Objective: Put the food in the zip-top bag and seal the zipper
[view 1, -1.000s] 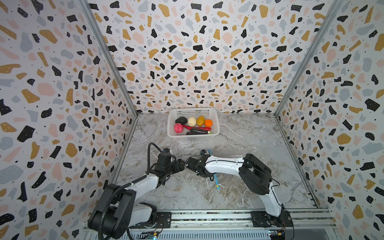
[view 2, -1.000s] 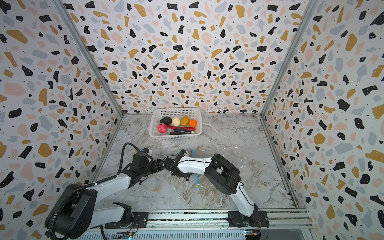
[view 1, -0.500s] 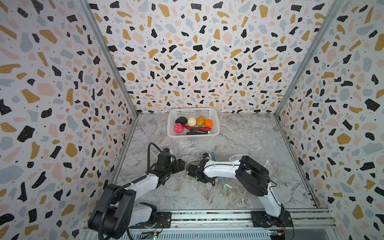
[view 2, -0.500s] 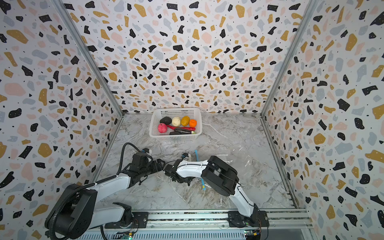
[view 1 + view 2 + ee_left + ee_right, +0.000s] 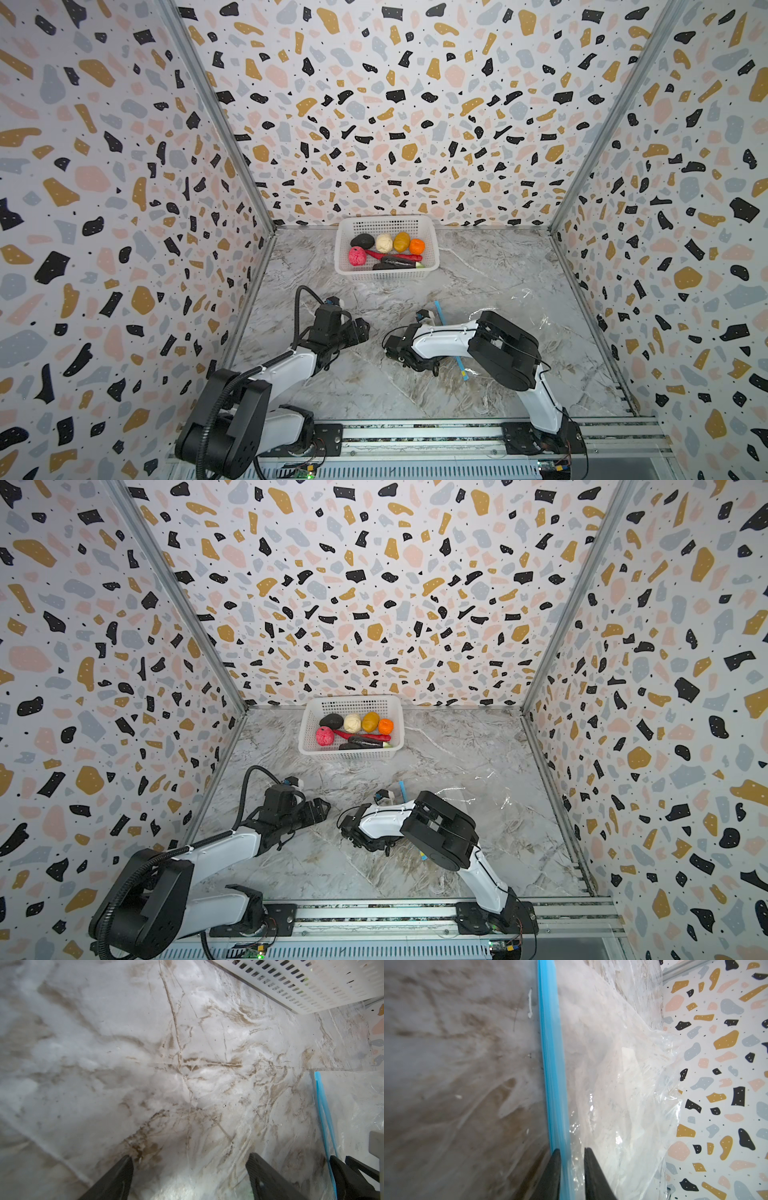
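1. The right claw [image 5: 572,1167] is straddling the zipper [image 5: 552,1064]. Its jaws are standing only narrowly apart, with the blue strip and a fold of clear film between them. Whether they are actually pinching the strip, I cannot tell.
2. The zipper is running straight away from that claw along the edge of the bag [image 5: 612,1084]. The bag is lying crinkled on the marbled surface [image 5: 374,395], on the right side of it.
3. In both top views the right arm is bending low over the bag and covering the middle of the strip. The two blue ends are showing on either side of the arm.
4. The left claw [image 5: 191,1178] is spread wide and gripping nothing. It is hanging over bare surface just beside the bag's zipper edge, near the right claw but apart from it.
5. The food [image 5: 384,243] is sitting in the white basket [image 5: 341,253] against the back wall, well apart from the bag and both claws.
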`<state>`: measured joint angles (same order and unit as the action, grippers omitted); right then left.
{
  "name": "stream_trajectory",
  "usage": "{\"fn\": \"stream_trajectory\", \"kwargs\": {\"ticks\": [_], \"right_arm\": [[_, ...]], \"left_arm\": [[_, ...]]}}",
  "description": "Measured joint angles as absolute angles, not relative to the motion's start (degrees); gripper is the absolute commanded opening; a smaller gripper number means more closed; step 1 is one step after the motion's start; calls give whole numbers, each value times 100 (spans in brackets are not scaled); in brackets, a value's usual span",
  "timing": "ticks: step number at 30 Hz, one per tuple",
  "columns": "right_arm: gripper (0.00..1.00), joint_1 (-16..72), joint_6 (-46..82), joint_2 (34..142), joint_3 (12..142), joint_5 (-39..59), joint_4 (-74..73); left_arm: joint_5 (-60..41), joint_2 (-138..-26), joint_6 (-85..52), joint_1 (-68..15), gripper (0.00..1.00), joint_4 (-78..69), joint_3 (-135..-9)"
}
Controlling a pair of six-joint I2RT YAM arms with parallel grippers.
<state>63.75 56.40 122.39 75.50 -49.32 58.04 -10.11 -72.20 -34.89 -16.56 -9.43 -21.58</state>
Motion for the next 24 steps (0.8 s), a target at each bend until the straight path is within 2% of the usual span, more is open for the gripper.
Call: {"fn": "stream_trajectory", "kwargs": {"ticks": [1,2,10,14,20,24], "right_arm": [[2,6355,5625,12206,7467,-4910,5719],[0,6324,5572,12151,7373,-4882,5631],[0,5961,5295,11478,7024,-4713,5238],[0,5848,5063,10818,6899,-4525,4831],[0,5105,4609,8945,5798,-3120,3332],[0,4554,4536,8219,5271,-2255,2604]], "left_arm": [[-1013,-7216,-3489,-1656,89,-941,-2158],[-1015,-7212,-3489,-1656,89,-932,-2158],[-1090,-7201,-3518,-1656,89,-910,-2165],[-1149,-7203,-3557,-1719,89,-915,-2169],[-1232,-7417,-3732,-2438,88,-1074,-2327],[-1347,-7669,-3887,-3162,86,-1518,-2541]]}}
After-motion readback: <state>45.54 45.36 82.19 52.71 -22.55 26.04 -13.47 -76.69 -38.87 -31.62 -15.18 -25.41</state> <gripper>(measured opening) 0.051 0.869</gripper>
